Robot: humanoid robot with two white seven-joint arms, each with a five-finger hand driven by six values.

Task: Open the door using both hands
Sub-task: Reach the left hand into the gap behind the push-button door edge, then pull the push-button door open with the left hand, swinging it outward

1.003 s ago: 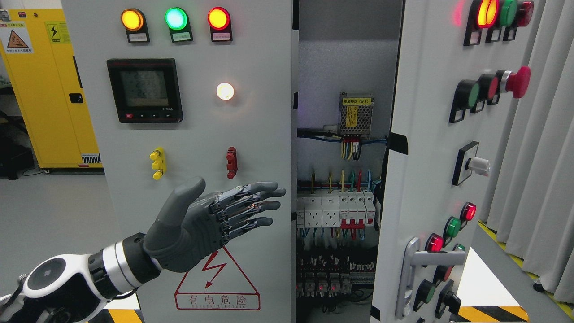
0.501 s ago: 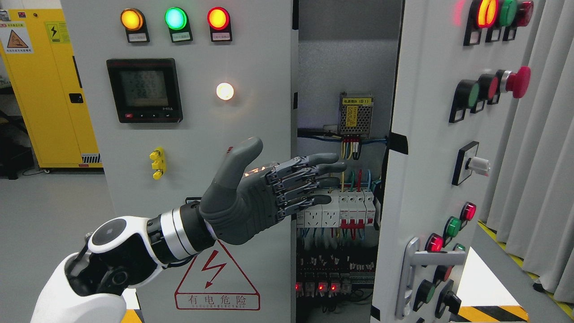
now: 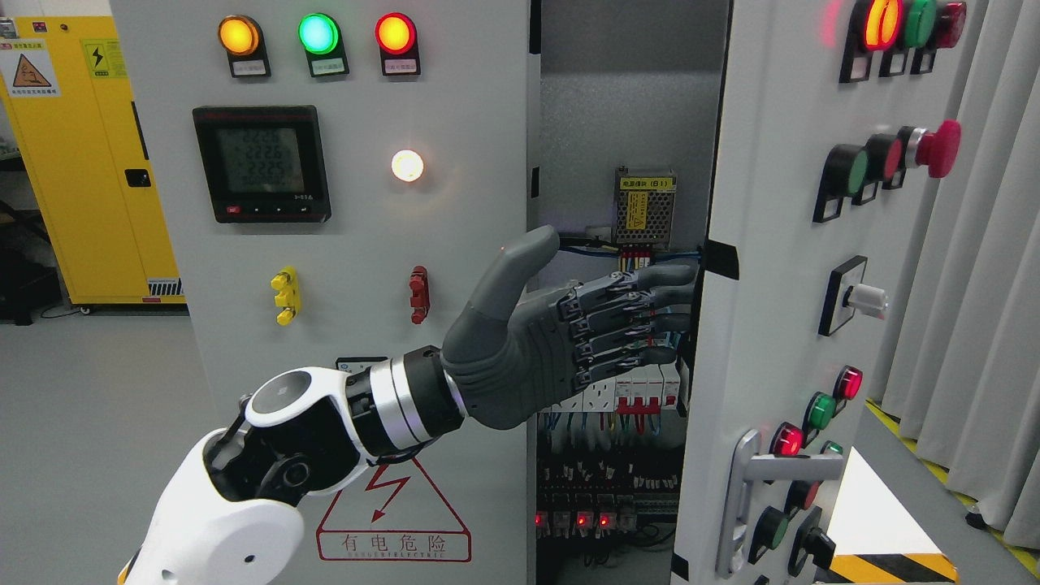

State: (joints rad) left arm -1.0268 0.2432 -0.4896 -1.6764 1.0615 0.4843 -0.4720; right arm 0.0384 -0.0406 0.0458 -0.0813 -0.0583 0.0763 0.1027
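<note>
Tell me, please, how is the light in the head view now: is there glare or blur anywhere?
Head view: even, bright room light; the white lamp blooms with a soft halo on the left door; the lit orange lamp on the right door smears red glare at the top; the cabinet interior is dim low down; the left hand looks sharp, with no motion blur.

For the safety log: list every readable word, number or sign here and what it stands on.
"有电危险" under a red lightning triangle: warning sign on the left door.
Line below it: too small.
Meter digits: too blurred to read.
Yellow label on the power supply: "电源模块 (B1)".
Tags under the lamps: too small.
Lightning and triangle stickers on the yellow cabinet: text unreadable.
</note>
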